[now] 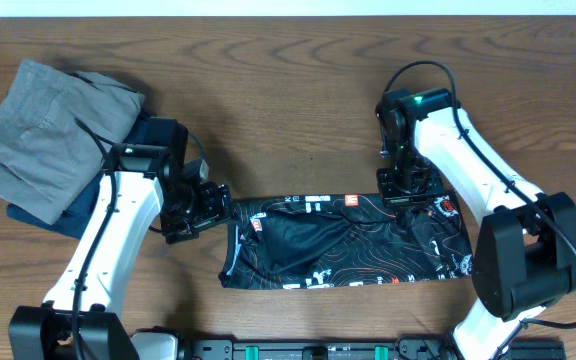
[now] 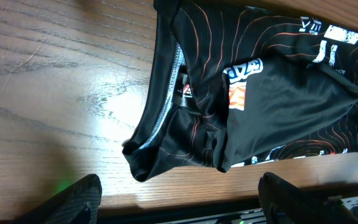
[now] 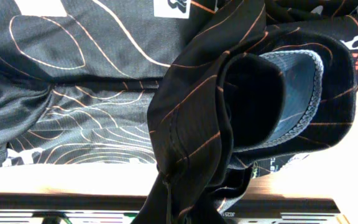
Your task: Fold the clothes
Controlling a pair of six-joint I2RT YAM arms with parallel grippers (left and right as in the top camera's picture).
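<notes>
The clothes [image 1: 343, 242], a black shiny jersey with thin orange contour lines and white lettering, lie folded into a long strip near the table's front edge. My left gripper [image 1: 218, 210] hovers open just off the strip's left end, touching nothing. In the left wrist view its fingers [image 2: 73, 199] frame bare wood below the jersey's collar end [image 2: 185, 106]. My right gripper [image 1: 408, 197] is shut on the jersey's upper edge toward the right. In the right wrist view a bunched fold of cloth [image 3: 229, 112] rises into the jaws and hides the fingertips.
A plain grey folded garment [image 1: 43, 125] lies at the far left on top of a navy one [image 1: 73, 210], just behind my left arm. A black rail [image 1: 318, 350] runs along the table's front edge below the jersey.
</notes>
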